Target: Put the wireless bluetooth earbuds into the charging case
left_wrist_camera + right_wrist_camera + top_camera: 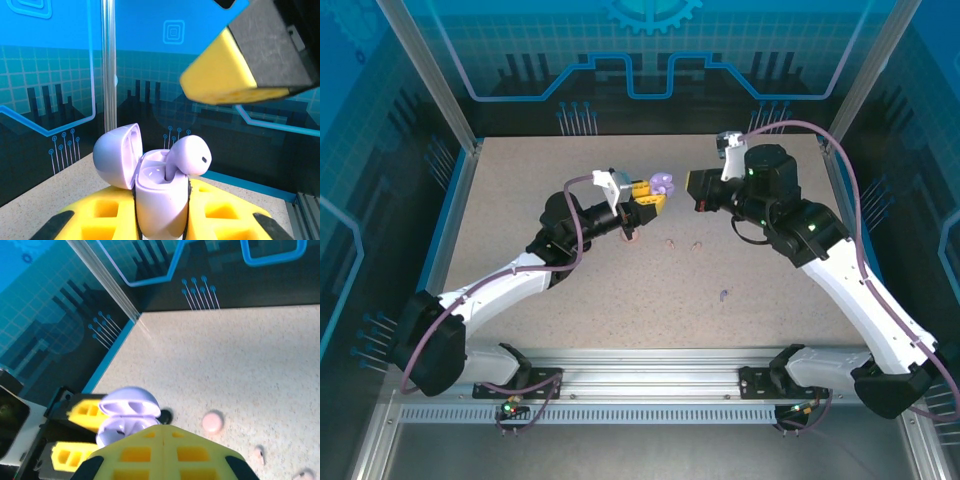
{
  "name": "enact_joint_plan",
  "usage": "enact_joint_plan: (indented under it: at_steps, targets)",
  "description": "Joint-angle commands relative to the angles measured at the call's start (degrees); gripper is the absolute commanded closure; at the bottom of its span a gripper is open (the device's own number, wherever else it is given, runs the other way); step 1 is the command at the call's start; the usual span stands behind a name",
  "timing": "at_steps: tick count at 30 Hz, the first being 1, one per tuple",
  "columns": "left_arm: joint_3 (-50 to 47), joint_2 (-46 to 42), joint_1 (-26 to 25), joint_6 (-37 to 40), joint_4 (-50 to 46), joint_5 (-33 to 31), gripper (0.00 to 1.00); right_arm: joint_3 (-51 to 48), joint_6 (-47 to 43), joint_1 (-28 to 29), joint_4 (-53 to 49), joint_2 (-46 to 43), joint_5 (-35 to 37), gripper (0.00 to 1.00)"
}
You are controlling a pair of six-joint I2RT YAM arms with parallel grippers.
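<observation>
Lilac open case (160, 200), one earbud (187, 157) part-seated, left fingers (100, 212) gripping

no readable text, labels, brands or numbers anywhere

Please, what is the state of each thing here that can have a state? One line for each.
lilac case: lid open, gripped by the left claw
lilac earbud in the case: stem in its slot, head sticking up, not fully seated
second lilac earbud: loose on the table
pink earbuds: two, loose on the table
pink case: on the table, looks shut
left claw: shut on the lilac case
right claw: shut, empty
</observation>
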Motion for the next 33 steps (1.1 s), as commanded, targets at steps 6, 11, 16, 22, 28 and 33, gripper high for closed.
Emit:
enact_joint_plan:
  at_steps: [6, 11, 16, 22, 28, 33]
  targets:
    - [-0.5, 0.1, -0.2, 1.8, 0.3, 0.4, 1.00, 1.8, 1.6, 0.6, -5.8, 2.9, -4.7, 1.00]
    - [-0.5, 0.3, -0.2, 1.8, 0.2, 0.6, 1.00, 3.0, 1.8, 2.1, -5.5, 4.7, -5.2, 1.00]
    - [-0.4, 0.5, -0.2, 1.8, 0.4, 0.8, 1.00, 5.4, 1.2, 4.1, -5.9, 6.3, -4.9, 1.00]
    - [-0.7, 0.7, -0.2, 2.0, 0.3, 0.7, 1.00, 8.1, 0.6, 5.5, -7.0, 7.6, -4.4, 1.00]
    - [-0.7, 1.3, -0.2, 1.9, 0.6, 0.8, 1.00, 7.9, 0.7, 5.7, -7.3, 6.8, -3.8, 1.00]
    - [-0.6, 1.5, -0.2, 1.6, 0.9, 1.0, 1.00, 8.4, 0.9, 5.7, -6.7, 7.4, -4.2, 1.00]
